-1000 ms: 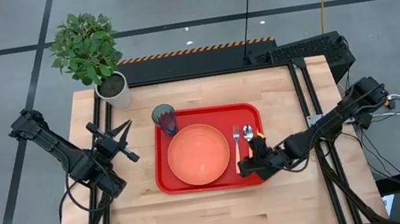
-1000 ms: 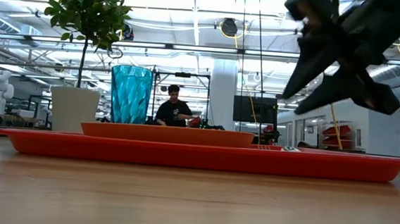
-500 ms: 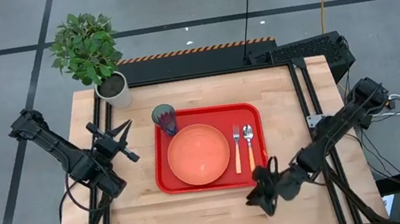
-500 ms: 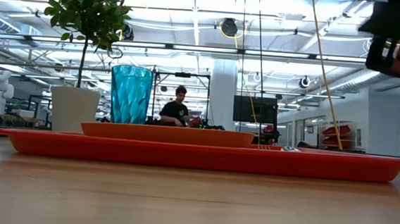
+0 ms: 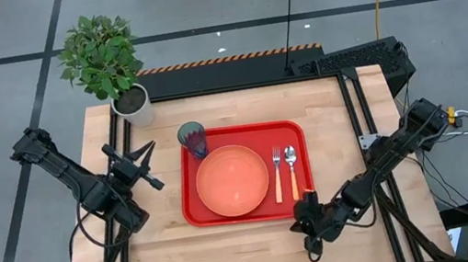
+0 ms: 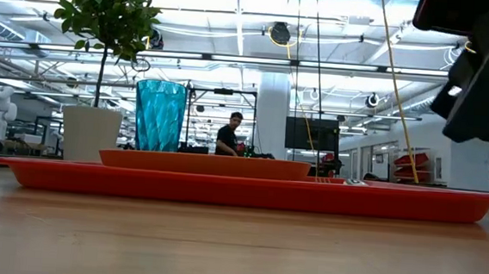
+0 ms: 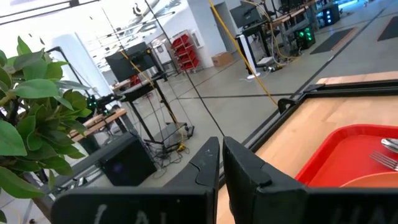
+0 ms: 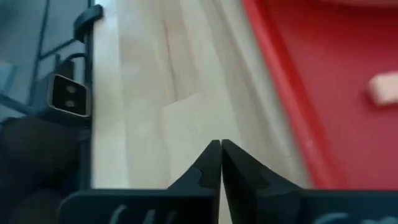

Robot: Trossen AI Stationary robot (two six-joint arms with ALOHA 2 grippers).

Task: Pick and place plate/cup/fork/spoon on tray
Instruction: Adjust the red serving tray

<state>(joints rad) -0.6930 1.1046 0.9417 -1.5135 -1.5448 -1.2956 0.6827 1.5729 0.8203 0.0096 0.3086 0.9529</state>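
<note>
- The table [image 5: 251,245] carries the whole setting, with bare wood on every side of the tray, which gives both arms room to rest off the dishes.
- The tray [image 5: 293,131] lies mid-table and holds all four task things, so the task looks complete.
- The plate [image 5: 232,180] sits flat in the tray's middle, the widest thing taking the widest space.
- A potted plant [image 5: 105,62] stands at the far left corner of the table, apart from the tray.
- The cup [image 5: 194,140] stands upright in the tray's far left corner, just beside the plate's rim.
- The fork [image 5: 277,174] and spoon [image 5: 292,169] lie side by side, parallel, in the strip right of the plate, bowl and tines pointing away.
- The right tool [image 5: 311,240] is clenched on nothing, over bare table just off the tray's near right corner.
- The left tool [image 5: 150,167] waits left of the tray, fingers pressed together and empty.
</note>
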